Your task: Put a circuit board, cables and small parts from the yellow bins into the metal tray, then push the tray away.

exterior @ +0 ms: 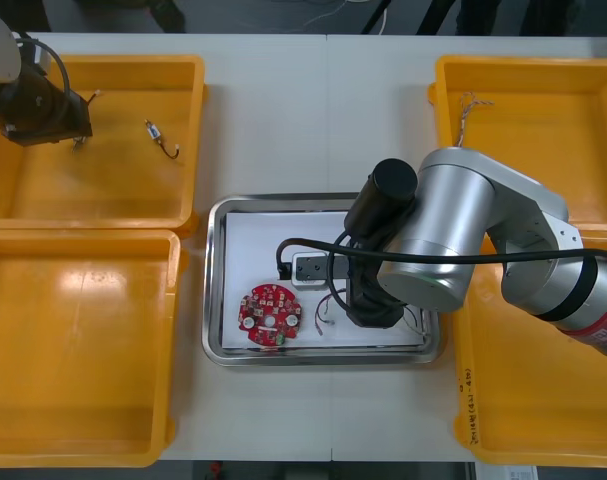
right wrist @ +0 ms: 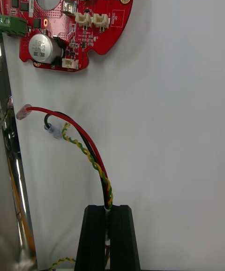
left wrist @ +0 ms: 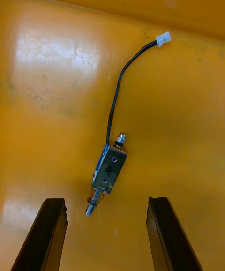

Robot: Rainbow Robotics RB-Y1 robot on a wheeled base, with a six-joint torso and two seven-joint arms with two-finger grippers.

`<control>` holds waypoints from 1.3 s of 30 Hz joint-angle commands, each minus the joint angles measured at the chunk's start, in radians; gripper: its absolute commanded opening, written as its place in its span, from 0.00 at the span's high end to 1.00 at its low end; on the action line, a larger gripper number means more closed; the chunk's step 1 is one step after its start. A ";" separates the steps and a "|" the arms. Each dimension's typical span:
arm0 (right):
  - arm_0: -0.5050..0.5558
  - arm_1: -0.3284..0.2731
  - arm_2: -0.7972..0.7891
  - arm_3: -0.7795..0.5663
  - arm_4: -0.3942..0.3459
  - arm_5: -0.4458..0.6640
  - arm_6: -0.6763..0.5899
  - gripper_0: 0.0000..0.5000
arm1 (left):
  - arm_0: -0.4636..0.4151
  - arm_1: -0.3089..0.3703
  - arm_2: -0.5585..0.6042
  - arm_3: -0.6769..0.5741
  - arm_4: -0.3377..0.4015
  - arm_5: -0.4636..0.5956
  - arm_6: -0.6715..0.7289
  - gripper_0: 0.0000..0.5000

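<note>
Front view: a light table [exterior: 283, 110] carries four yellow bins [exterior: 83, 238] flanking a white-lined metal tray [exterior: 215, 300]; the right arm bends down into the tray, right gripper [right wrist: 108, 209] pinched on a red and yellow cable [right wrist: 96, 158] near the round red circuit board [exterior: 269, 316]; the left gripper [left wrist: 105, 200] hovers spread wide in the far left bin [exterior: 195, 120] over a small metal part [left wrist: 110, 170] marked "4".

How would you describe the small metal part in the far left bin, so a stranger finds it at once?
Start at the far yellow bin on the robot's left, where the left gripper hovers, fingers open. On its floor, ahead of those fingers, lies the small metal part: a silver block with a spring and a thin black wire ending in a white plug.
</note>
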 commanded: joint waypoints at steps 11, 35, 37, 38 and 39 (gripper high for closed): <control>0.041 0.041 0.058 0.037 0.116 -0.074 0.005 1.00 | -0.069 -0.026 -0.054 0.084 -0.005 -0.160 -0.138 0.00; 0.047 0.078 -0.060 0.006 0.133 -0.008 -0.016 0.00 | -0.067 -0.057 -0.061 0.124 -0.005 -0.191 -0.150 0.09; 0.039 0.098 -0.105 -0.003 0.129 0.036 -0.019 0.00 | -0.065 -0.057 -0.064 0.125 -0.001 -0.191 -0.150 0.59; 0.032 0.107 -0.129 -0.012 0.123 0.066 -0.021 0.00 | -0.064 -0.057 -0.068 0.125 -0.001 -0.194 -0.149 0.93; 0.027 0.112 -0.141 -0.015 0.121 0.078 -0.022 0.00 | -0.062 -0.057 -0.070 0.125 -0.001 -0.197 -0.150 1.00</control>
